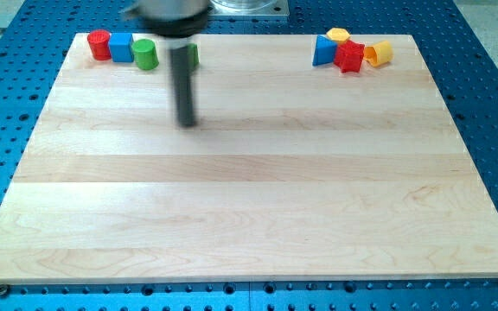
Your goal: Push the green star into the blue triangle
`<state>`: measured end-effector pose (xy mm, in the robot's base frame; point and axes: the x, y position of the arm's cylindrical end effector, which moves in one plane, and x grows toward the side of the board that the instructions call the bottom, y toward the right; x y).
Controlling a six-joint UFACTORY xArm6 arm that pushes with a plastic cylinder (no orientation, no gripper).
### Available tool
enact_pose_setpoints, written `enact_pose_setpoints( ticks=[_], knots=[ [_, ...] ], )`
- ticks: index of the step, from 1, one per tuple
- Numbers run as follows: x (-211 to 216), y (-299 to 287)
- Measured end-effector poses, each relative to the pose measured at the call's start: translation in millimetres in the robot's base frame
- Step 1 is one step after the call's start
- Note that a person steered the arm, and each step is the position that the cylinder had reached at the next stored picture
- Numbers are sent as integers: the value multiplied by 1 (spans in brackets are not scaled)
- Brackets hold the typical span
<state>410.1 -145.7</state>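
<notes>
The rod carried no pincer, so nothing was grasped. Its tip (187, 123) stood below the half-hidden green star (194, 55). It probably needed to circle to the star's left, then shove rightward toward the blue triangle (322, 52).

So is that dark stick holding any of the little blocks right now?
No, nothing is held. My tip rests on bare board, apart from every block; the green block half hidden behind the rod lies toward the view's top.

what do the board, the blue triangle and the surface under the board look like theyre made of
Board: pale wood, seemingly smooth, with visible grain and plank seams. Blue triangle: probably plastic, going by its solid uniform colour and slight sheen. Surface under the board: looks like blue-coated metal, with a regular grid of holes.
</notes>
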Motion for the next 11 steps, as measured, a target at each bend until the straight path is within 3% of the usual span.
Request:
enact_pose_setpoints(
  ticks=[1,2,6,8,9,10,11],
  knots=[
    [-38,-135],
    [-118,-114],
    [-109,-43],
    [-129,-28],
    [-129,20],
    [-129,15],
    [-161,5]
  ],
)
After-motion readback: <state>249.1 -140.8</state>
